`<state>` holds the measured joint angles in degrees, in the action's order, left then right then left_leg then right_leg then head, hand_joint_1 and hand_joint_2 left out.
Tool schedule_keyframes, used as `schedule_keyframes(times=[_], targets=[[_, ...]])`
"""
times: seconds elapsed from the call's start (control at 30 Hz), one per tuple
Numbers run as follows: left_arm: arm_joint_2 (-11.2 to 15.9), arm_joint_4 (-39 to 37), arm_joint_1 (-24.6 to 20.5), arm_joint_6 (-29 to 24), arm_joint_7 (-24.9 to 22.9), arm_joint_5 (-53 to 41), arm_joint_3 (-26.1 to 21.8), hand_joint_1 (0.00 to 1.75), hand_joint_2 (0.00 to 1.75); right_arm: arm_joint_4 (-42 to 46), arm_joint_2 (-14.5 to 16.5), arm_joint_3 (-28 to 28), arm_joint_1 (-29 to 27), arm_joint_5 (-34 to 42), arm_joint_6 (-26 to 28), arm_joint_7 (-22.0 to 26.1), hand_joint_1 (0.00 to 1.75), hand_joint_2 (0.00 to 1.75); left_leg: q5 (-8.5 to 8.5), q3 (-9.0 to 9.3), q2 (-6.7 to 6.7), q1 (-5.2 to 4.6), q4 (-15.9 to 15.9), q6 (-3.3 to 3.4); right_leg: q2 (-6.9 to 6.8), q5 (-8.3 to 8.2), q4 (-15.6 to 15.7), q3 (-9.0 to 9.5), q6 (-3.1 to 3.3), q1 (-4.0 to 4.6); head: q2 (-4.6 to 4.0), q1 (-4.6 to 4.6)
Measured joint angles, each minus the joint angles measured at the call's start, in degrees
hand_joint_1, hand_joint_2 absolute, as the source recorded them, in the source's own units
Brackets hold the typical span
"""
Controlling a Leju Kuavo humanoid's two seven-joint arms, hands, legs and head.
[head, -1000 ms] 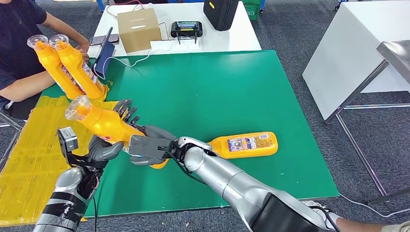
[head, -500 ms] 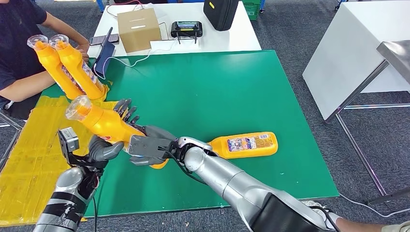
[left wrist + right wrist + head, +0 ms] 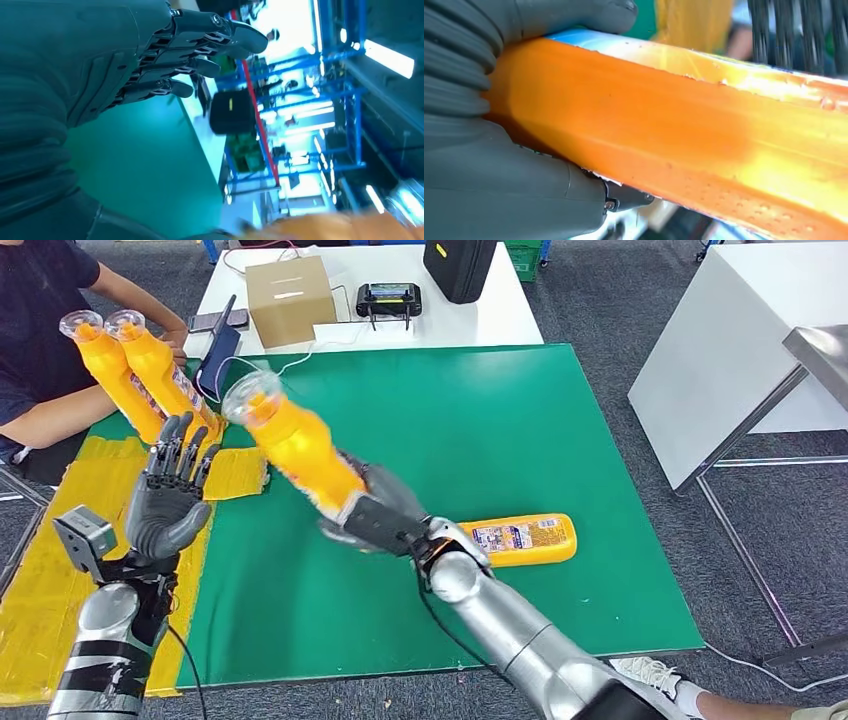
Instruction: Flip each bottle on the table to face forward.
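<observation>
My right hand point(image 3: 380, 510) grips the lower body of an orange bottle point(image 3: 295, 445) with a clear cap, holding it tilted above the green table point(image 3: 450, 410); the right wrist view has the bottle point(image 3: 704, 135) pressed against my palm point(image 3: 499, 165). My left hand point(image 3: 168, 502) is raised over the table's left edge with fingers spread and nothing in it, and its fingers point(image 3: 200, 45) stand apart in the left wrist view. A second orange bottle point(image 3: 515, 538) lies on its side, label up, near the table's front right. Two more orange bottles point(image 3: 135, 375) stand upright on the table at the far left.
A person in a dark top point(image 3: 40, 330) sits at the left. Yellow sheeting point(image 3: 60, 570) covers the table's left side. A white table behind holds a cardboard box point(image 3: 288, 295), a controller point(image 3: 385, 298) and a black case point(image 3: 460, 265). A white cabinet point(image 3: 740, 350) stands right.
My left hand drew back from the bottle to the left. My right hand swung the bottle rightward and more upright over the table.
</observation>
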<state>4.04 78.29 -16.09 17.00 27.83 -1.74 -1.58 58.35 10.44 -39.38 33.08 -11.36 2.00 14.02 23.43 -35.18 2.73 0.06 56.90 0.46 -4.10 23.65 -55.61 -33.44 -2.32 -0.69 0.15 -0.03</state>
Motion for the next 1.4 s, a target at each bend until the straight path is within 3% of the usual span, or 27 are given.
schedule_keyframes(times=[0.2, 0.6, 0.9, 1.23, 1.4], targets=[[-0.44, 1.32, 0.25, 0.13, 0.01, -0.48, -1.38, 0.00, 1.75, 5.75, -1.34, 5.37, -2.24, -1.61, -1.27, 0.58, 1.75, 1.75, -0.01, 0.02, 0.02, 0.00, 0.00, 0.00, 0.01, -0.01, -0.01, 0.02, 0.00, 0.02, 0.00, 0.00], [-0.77, 1.49, 0.37, 0.73, -0.03, -0.72, -1.81, 0.00, 1.75, 6.17, -1.20, 6.75, -2.56, -2.81, -3.28, 0.48, 1.75, 1.75, -0.01, 0.00, 0.01, 0.02, 0.00, -0.01, 0.01, 0.00, -0.02, 0.02, 0.00, 0.03, 0.00, 0.00], [-0.91, 1.49, 0.36, 1.11, -0.03, -0.78, -1.72, 0.00, 1.75, 3.52, -0.14, 4.99, -1.09, -4.06, -5.24, -0.85, 1.75, 1.75, -0.02, 0.01, 0.02, 0.02, -0.01, -0.01, 0.01, 0.00, -0.03, 0.02, 0.00, 0.04, 0.00, 0.00], [-1.66, 0.86, -0.39, 2.03, 0.10, -0.78, 0.59, 0.00, 1.75, -7.26, 3.83, -3.57, 3.14, -5.85, -9.23, -2.25, 1.75, 1.75, -0.02, 0.00, 0.02, 0.03, -0.01, -0.01, 0.01, 0.00, -0.03, -0.01, 0.00, 0.04, 0.00, -0.01], [-1.84, 0.79, -0.40, 2.03, 0.14, -0.78, 0.92, 0.00, 1.75, -9.39, 4.72, -4.85, 3.79, -5.82, -9.25, -2.29, 1.75, 1.75, -0.02, 0.00, 0.02, 0.02, 0.00, -0.01, 0.01, 0.00, -0.02, 0.00, 0.00, 0.03, 0.00, 0.00]])
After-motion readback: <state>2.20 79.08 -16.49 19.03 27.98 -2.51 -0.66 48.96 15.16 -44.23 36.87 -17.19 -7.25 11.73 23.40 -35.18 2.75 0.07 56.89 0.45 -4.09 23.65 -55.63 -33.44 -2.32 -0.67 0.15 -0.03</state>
